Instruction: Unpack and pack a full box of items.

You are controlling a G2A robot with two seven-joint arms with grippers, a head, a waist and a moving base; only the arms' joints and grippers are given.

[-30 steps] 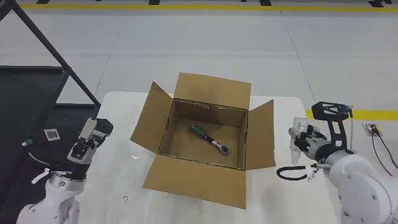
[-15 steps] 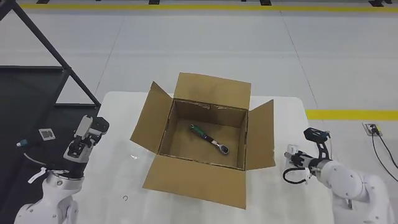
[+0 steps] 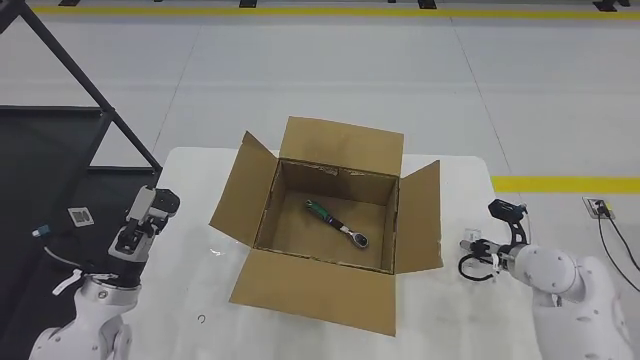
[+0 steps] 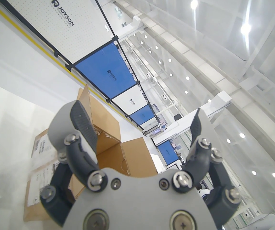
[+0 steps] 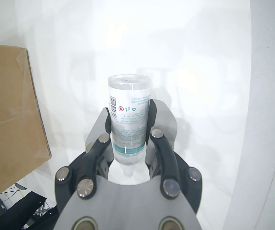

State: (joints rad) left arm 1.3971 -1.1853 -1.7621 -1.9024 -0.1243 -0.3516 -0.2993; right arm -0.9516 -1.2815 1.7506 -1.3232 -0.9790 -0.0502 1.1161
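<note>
The open cardboard box (image 3: pixel 300 285) stands in the middle of the white table (image 3: pixel 190 280). A ratchet wrench with a green handle (image 3: pixel 337 223) lies on its floor. My right gripper (image 5: pixel 129 118) is shut on a clear bottle with a printed label (image 5: pixel 129 111), held low over the table, just right of the box's right flap (image 5: pixel 10 101). In the top view this gripper (image 3: pixel 472 257) is beside that flap. My left gripper (image 4: pixel 137 118) is open and empty, pointing up, with the box (image 4: pixel 108 144) behind it. It (image 3: pixel 150 215) stands left of the box.
Two tiny bits lie on the table left of the box, one (image 3: pixel 215 253) by the front flap and one (image 3: pixel 201 318) near the front edge. A black frame (image 3: pixel 60 70) stands past the table's left side. A cable socket (image 3: pixel 597 205) sits on the floor, far right.
My right arm has turned and come down toward the table by the box's right flap, with the bottle still held. The left arm swayed a little left and came back.
</note>
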